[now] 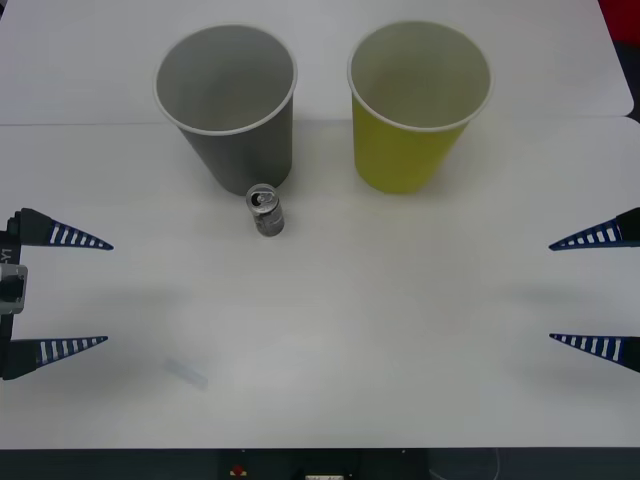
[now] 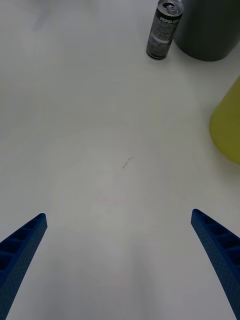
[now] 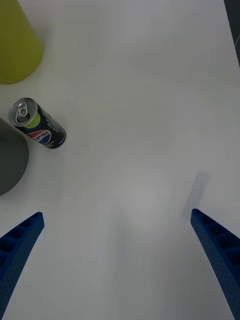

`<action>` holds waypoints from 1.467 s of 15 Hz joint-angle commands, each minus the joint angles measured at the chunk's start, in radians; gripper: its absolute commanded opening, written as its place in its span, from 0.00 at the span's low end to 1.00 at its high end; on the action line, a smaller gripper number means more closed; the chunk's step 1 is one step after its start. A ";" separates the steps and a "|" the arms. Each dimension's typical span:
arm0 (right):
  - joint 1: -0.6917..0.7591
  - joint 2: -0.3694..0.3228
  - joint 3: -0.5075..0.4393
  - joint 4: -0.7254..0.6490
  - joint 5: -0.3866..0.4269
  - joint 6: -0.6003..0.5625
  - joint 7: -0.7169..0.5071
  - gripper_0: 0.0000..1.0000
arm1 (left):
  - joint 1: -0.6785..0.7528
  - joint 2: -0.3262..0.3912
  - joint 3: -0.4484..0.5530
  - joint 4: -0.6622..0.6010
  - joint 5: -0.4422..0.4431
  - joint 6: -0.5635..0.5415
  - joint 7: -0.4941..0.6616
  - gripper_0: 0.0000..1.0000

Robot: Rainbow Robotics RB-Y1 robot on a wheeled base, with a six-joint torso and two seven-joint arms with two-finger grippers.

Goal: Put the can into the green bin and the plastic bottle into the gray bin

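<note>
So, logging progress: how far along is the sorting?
Nothing is done. The small silver drink can stands on the white table beside the gray cup-shaped bin; a faint flat mark lies near the open left gripper. The yellow-green bin awaits; the right gripper is open.

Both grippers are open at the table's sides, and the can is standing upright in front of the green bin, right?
Not quite. In the front view the can stands upright in front of the gray bin, not the green bin. The left gripper and right gripper are indeed open at the table's sides.
</note>
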 commanded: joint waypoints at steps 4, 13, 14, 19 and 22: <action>0.000 0.000 0.000 0.000 0.000 0.000 0.000 1.00 | 0.008 -0.030 0.007 0.024 0.008 0.013 -0.005 1.00; 0.000 0.000 0.000 0.000 0.000 0.000 0.000 1.00 | 0.005 -0.039 -0.104 0.100 0.093 0.104 0.009 1.00; 0.000 0.000 0.000 0.000 0.000 0.000 0.000 1.00 | 0.007 -0.038 -0.136 0.103 0.109 0.137 0.011 1.00; 0.000 0.000 0.000 0.000 0.000 0.000 0.000 1.00 | 0.005 -0.039 -0.294 0.105 0.174 0.341 0.004 1.00; 0.000 0.000 0.000 0.000 0.000 0.000 0.000 1.00 | -0.003 -0.042 -0.400 0.105 0.240 0.495 -0.006 1.00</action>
